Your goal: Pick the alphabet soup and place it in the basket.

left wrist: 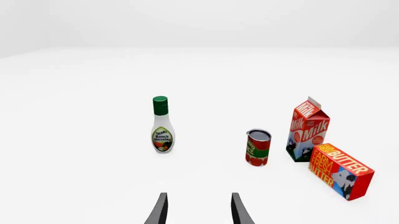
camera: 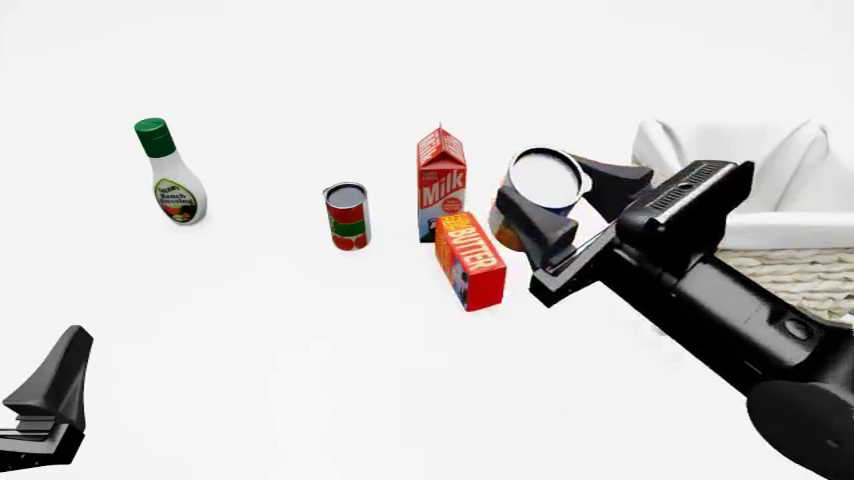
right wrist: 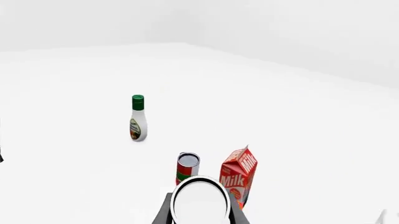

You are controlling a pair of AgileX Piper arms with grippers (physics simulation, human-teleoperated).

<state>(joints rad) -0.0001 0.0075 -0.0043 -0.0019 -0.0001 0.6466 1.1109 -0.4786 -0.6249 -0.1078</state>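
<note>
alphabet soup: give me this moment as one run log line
phase: carry | right gripper: shut on alphabet soup, lifted | left gripper: open, idle | basket: soup not yet inside

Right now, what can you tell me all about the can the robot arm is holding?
The alphabet soup is a small round can with a flat white-silver top. Most of its label is hidden; a little orange shows low on its side. It looks tilted, its top facing the camera. The right gripper has it between two black fingers, beside the butter box, left of the basket.
</note>
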